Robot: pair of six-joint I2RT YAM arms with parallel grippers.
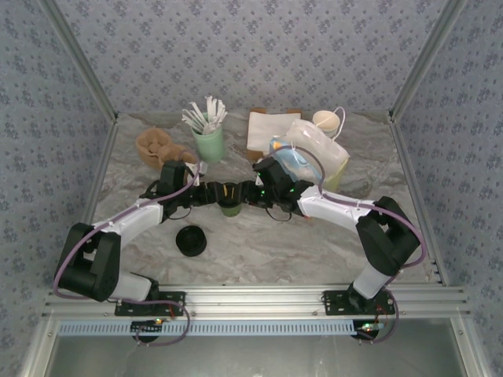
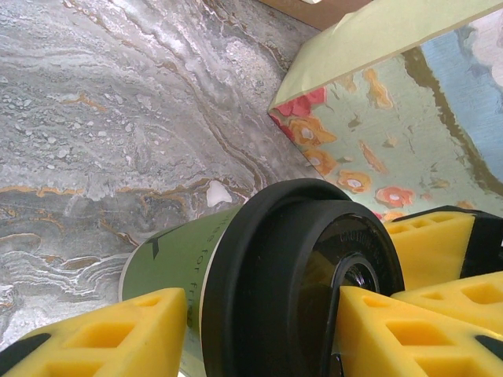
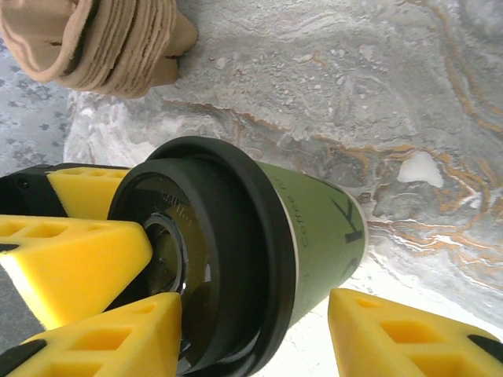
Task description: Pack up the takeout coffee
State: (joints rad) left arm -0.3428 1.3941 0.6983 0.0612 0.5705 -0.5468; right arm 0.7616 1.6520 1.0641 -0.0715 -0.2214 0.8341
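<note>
1. Looking down from the top: the takeout coffee [image 1: 230, 209] sits mid-surface [image 1: 267, 247]. The left hand [image 1: 221, 193] and right hand [image 1: 241, 193] meet at it from either side. A black round object [image 1: 191, 240] lies nearer the arm bases.
2. Left wrist: the left hand straddles the takeout coffee, 1 finger on its green wall and 1 at its black lid. A flowered paper bag [image 2: 393, 118] stands just beyond.
3. Right wrist: the right hand straddles the takeout coffee with its fingers apart, 1 clear of the green wall.
</note>
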